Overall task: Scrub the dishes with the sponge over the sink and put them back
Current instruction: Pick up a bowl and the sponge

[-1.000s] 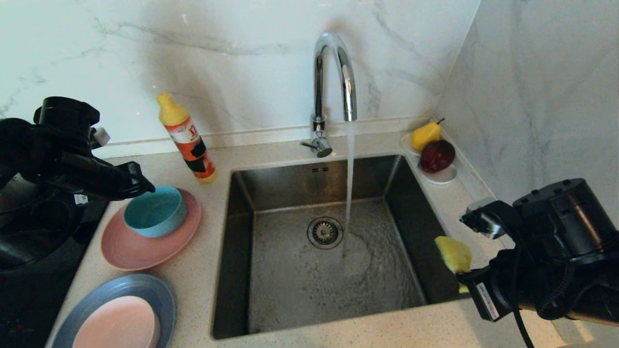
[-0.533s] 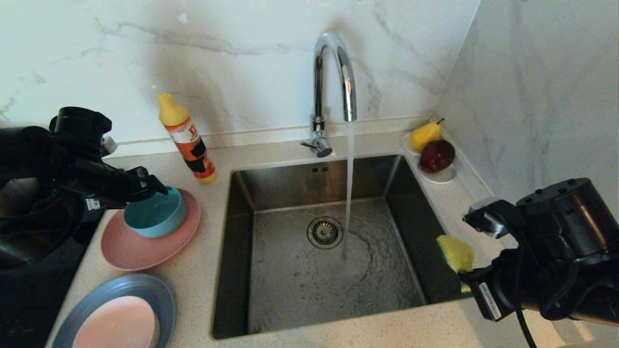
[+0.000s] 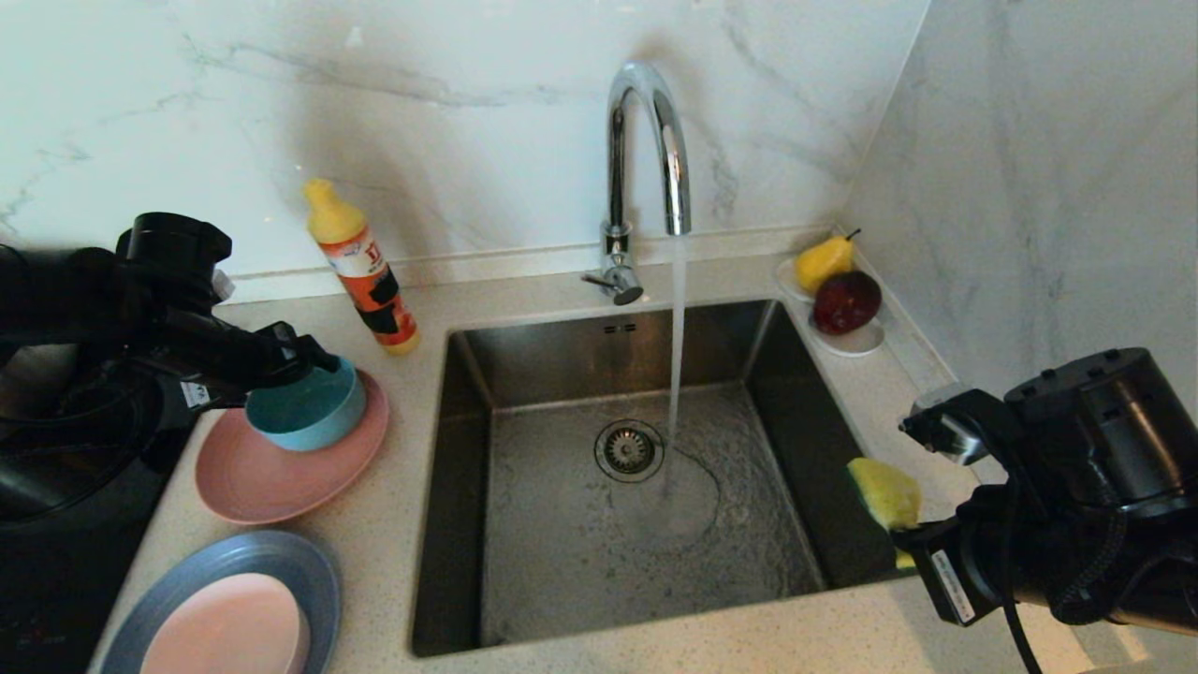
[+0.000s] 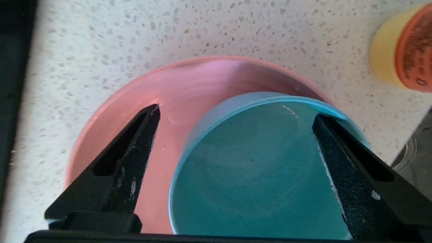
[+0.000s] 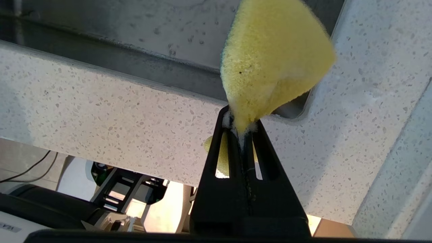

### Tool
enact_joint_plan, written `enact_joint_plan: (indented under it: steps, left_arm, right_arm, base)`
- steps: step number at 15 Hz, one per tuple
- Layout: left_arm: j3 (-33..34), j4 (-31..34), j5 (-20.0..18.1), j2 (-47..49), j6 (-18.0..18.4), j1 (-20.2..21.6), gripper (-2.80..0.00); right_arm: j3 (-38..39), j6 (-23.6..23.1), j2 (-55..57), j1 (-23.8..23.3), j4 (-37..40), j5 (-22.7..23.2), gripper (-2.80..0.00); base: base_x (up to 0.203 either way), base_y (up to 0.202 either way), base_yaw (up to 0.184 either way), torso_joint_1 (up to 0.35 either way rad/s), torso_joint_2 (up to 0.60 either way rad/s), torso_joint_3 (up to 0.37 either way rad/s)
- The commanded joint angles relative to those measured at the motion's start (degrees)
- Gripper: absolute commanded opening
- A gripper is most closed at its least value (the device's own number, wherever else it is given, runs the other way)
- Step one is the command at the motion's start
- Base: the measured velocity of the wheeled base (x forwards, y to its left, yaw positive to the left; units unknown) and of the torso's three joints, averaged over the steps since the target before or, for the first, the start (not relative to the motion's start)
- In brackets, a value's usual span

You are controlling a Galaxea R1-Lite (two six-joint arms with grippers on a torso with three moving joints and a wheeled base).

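White marble walls (image 3: 449,103), speckled countertop (image 3: 374,524)

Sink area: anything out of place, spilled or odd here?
Nothing looks spilled or damaged. The tap runs into the empty sink while the teal bowl sits on the salmon-pink plate, between the open left gripper's fingers.

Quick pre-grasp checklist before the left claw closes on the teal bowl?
1. Left claw open: ok.
2. Teal bowl rim between the fingers: ok, one finger outside over the salmon-pink plate, the other over the bowl.
3. Fingers touching the bowl: cannot tell.
4. Right claw shut on the sponge: ok.
5. Sponge over the sink: ok, at its right edge.
6. Tap running: ok.
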Motion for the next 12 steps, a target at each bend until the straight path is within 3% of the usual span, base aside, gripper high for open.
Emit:
enact_joint_plan:
  steps: [1, 12]
  left_arm:
    - [-0.8, 0.1, 0.0, 1.3, -0.5, -0.4, 0.00]
    - [-0.8, -0.2, 0.4, 2.0, -0.6, -1.3, 0.00]
  right_arm:
    - [-0.2, 0.0, 0.0, 0.0, 0.0, -0.1, -2.80]
    - [0.4, 0.0, -0.1, 0.0, 0.0, 0.0, -2.80]
  base:
    - [0.000, 0.000, 0.000, 0.000, 0.00, 0.000]
    - [0.000, 0.000, 0.000, 0.000, 0.00, 0.000]
